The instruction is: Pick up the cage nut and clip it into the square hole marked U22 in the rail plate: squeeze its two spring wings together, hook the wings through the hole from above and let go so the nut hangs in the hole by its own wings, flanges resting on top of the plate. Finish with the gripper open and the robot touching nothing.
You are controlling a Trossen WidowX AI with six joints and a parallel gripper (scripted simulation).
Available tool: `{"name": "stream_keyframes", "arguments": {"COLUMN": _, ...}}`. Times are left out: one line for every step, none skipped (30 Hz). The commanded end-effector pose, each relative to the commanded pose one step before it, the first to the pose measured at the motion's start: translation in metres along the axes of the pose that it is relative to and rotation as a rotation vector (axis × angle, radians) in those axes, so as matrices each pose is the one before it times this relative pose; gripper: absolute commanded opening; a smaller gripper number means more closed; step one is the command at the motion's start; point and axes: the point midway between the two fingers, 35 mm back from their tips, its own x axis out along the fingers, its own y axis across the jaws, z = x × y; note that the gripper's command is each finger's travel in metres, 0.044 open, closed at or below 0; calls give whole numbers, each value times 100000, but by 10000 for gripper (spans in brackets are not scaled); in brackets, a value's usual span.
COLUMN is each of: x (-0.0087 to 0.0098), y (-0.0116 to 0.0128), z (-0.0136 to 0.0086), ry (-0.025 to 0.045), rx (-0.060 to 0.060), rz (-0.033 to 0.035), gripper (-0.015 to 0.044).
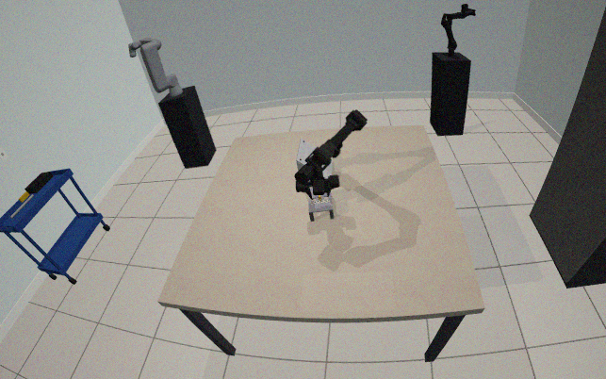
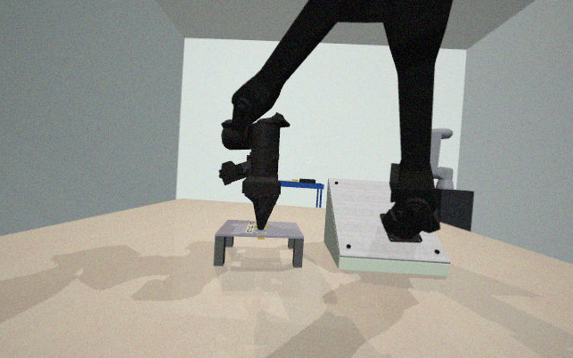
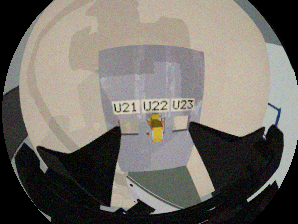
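Observation:
The rail plate (image 1: 326, 207) (image 2: 286, 230) (image 3: 150, 65) stands on short legs on the table. The yellow cage nut (image 2: 260, 238) (image 3: 157, 134) sits at the hole under the U22 label (image 3: 155, 105), between the open U21 hole (image 3: 129, 126) and U23 hole (image 3: 180, 123). In the exterior view, yellow shows both at the plate's top and just below its underside. My gripper (image 2: 260, 228) (image 3: 156, 128) points down at the plate, open, with one finger on each side of the nut and a gap to it on both sides. How the wings sit in the hole is hidden.
A sloped panel (image 2: 364, 223) on a pale green base stands beside the rail plate, with the arm's base (image 2: 409, 223) mounted on it. The wooden table (image 1: 249, 264) carries both. A blue cart (image 1: 72, 240) stands on the floor away from the table.

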Motion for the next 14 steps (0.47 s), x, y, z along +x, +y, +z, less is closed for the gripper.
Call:
{"name": "stream_keyframes", "arguments": {"x": 3, "y": 8, "z": -7, "ry": 47, "rx": 10, "rz": 10, "gripper": 440}}
{"name": "stream_keyframes", "arguments": {"x": 0, "y": 0, "z": 0, "ry": 0, "rx": 0, "rz": 0, "gripper": 440}}
{"name": "stream_keyframes", "arguments": {"x": 0, "y": 0, "z": 0, "ry": 0, "rx": 0, "rz": 0, "gripper": 440}}
{"name": "stream_keyframes", "arguments": {"x": -273, "y": -17, "z": 17, "ry": -48, "rx": -14, "rz": -4, "gripper": 440}}
{"name": "stream_keyframes", "arguments": {"x": -824, "y": -43, "z": 36, "ry": -144, "rx": -45, "rz": 3, "gripper": 440}}
{"name": "stream_keyframes", "arguments": {"x": -1386, "y": -42, "z": 11, "ry": -238, "rx": -83, "rz": 51, "gripper": 440}}
{"name": "stream_keyframes", "arguments": {"x": -1398, "y": -2, "z": -49, "ry": -239, "rx": -93, "rz": 109, "gripper": 440}}
{"name": "stream_keyframes", "arguments": {"x": -843, "y": 19, "z": -58, "ry": -145, "rx": -61, "rz": 93, "gripper": 440}}
{"name": "stream_keyframes", "arguments": {"x": -282, "y": 10, "z": -24, "ry": -49, "rx": -21, "rz": 36, "gripper": 440}}
{"name": "stream_keyframes", "arguments": {"x": 0, "y": 0, "z": 0, "ry": 0, "rx": 0, "rz": 0, "gripper": 440}}
{"name": "stream_keyframes", "arguments": {"x": 0, "y": 0, "z": 0, "ry": 0, "rx": 0, "rz": 0, "gripper": 440}}
{"name": "stream_keyframes", "arguments": {"x": 0, "y": 0, "z": 0, "ry": 0, "rx": 0, "rz": 0, "gripper": 440}}
{"name": "stream_keyframes", "arguments": {"x": 0, "y": 0, "z": 0, "ry": 0, "rx": 0, "rz": 0, "gripper": 440}}
{"name": "stream_keyframes", "arguments": {"x": 0, "y": 0, "z": 0, "ry": 0, "rx": 0, "rz": 0, "gripper": 440}}
